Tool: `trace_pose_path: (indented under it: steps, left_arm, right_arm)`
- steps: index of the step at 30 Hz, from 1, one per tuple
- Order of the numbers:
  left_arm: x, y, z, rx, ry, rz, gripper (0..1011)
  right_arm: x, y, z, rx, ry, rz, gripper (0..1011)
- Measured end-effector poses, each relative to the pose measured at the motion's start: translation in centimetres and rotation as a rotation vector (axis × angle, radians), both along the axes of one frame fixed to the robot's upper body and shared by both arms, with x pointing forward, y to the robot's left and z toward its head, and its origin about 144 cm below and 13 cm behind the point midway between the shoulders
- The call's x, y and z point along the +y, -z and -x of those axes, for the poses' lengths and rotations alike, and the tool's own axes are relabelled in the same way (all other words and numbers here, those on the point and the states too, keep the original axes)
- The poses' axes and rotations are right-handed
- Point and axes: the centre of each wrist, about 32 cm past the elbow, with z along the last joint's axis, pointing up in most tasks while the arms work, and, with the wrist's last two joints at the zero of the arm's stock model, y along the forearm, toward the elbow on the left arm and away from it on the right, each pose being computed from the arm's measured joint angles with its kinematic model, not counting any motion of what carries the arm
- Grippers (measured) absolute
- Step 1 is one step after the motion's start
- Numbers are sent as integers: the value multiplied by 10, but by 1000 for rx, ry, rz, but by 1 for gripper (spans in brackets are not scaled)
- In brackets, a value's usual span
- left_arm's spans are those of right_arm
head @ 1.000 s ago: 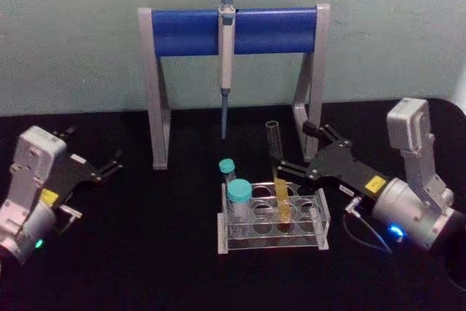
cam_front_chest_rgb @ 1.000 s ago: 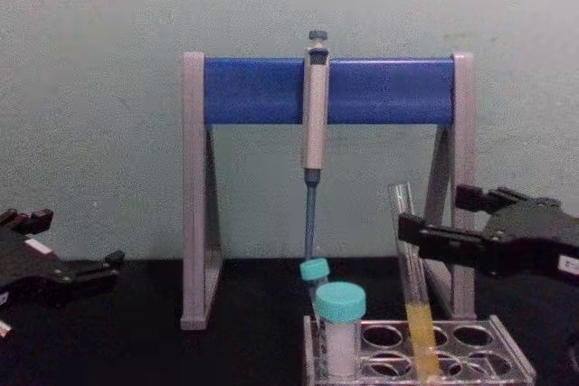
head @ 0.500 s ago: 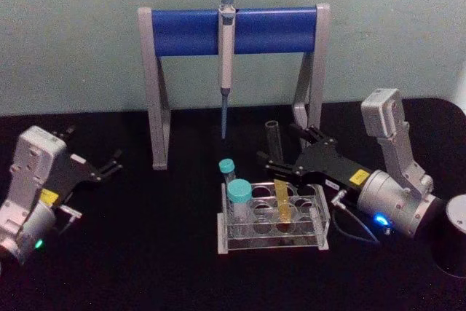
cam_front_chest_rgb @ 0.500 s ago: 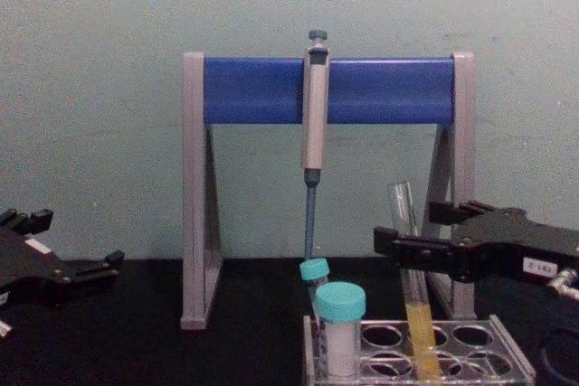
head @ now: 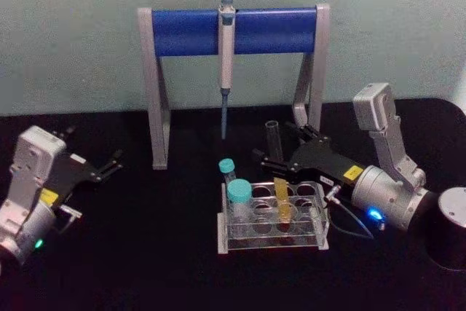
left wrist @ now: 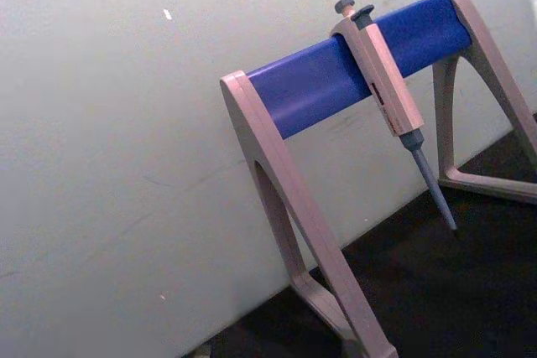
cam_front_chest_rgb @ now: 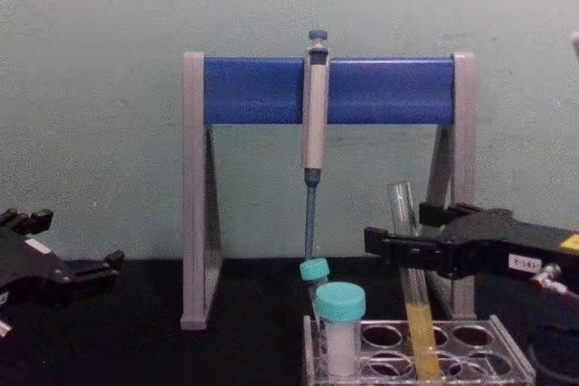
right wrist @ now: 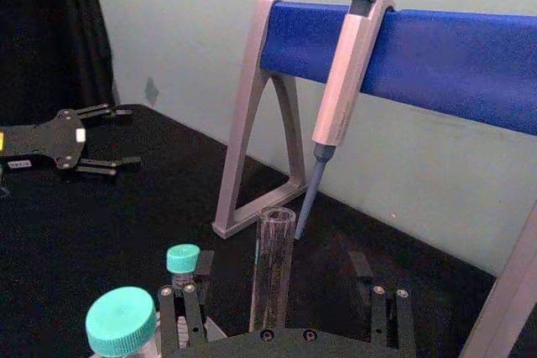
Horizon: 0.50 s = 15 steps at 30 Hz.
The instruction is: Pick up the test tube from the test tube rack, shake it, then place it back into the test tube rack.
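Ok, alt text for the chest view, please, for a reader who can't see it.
The right gripper, fingers open, straddles the upper part of the test tube, which stands in the test tube rack with yellow liquid at its bottom. Behind stands a pipette stand; the left gripper rests at the left edge.
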Motion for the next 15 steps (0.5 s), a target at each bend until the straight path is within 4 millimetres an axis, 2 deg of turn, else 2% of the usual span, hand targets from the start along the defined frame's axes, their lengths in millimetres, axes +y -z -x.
trace_pose_path:
  steps: [15]
  left_arm:
    - [0,0,0,0,0,0,1001]
  right_arm:
    - [0,0,0,-1,4,1,1000]
